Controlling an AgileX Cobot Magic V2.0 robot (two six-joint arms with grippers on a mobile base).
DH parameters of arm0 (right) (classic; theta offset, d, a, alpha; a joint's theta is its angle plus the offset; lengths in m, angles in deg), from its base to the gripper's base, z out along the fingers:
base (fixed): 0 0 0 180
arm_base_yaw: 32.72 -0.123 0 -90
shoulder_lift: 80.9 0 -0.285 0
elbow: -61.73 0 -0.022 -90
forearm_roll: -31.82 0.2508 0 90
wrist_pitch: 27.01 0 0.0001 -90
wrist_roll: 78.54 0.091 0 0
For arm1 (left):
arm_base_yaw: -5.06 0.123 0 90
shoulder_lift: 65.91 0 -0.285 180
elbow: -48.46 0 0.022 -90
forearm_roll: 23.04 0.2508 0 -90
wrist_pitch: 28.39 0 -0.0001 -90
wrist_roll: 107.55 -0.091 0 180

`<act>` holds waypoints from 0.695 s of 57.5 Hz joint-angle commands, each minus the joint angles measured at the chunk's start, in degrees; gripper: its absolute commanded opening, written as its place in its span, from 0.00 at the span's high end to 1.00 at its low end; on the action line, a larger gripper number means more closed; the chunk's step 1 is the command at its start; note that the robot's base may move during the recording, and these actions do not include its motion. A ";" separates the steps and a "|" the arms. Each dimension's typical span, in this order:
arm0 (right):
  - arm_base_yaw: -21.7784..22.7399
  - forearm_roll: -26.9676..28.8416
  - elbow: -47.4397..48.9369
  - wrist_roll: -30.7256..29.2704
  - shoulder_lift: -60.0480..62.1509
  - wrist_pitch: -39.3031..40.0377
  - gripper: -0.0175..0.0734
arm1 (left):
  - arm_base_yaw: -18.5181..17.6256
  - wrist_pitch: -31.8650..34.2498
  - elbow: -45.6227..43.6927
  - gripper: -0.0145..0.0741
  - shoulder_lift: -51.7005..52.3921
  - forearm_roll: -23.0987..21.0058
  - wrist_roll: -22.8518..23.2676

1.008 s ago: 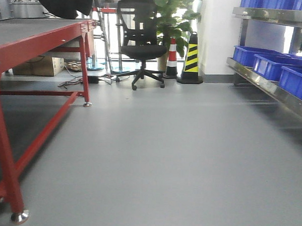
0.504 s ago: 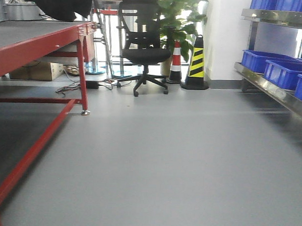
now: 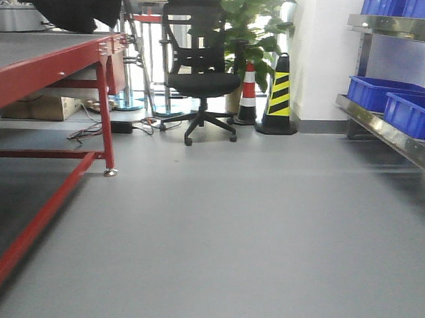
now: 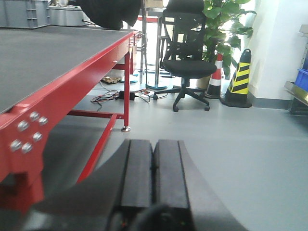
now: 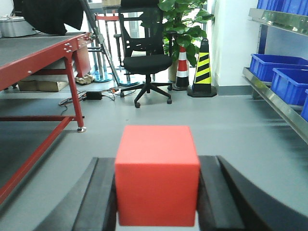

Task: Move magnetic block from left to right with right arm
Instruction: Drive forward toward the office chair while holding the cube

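right wrist-mounted view shows your right gripper clamped on the magnetic block, held level and pointing out over the floor toward the office chair. the pickup looks done and the set-down on the right is what's left (no placing spot shows). your left gripper has its fingers pressed together, empty, beside the red bench.
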 commanded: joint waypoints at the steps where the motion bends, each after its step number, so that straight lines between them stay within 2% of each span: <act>1: 0.26 -0.57 1.58 -0.48 -0.66 4.94 0.55 | -0.01 4.49 0.39 0.98 0.73 -0.15 0.41; 40: 0.26 -0.57 1.58 -0.48 -0.66 4.94 0.55 | -0.01 4.49 0.39 0.98 0.73 -0.15 0.41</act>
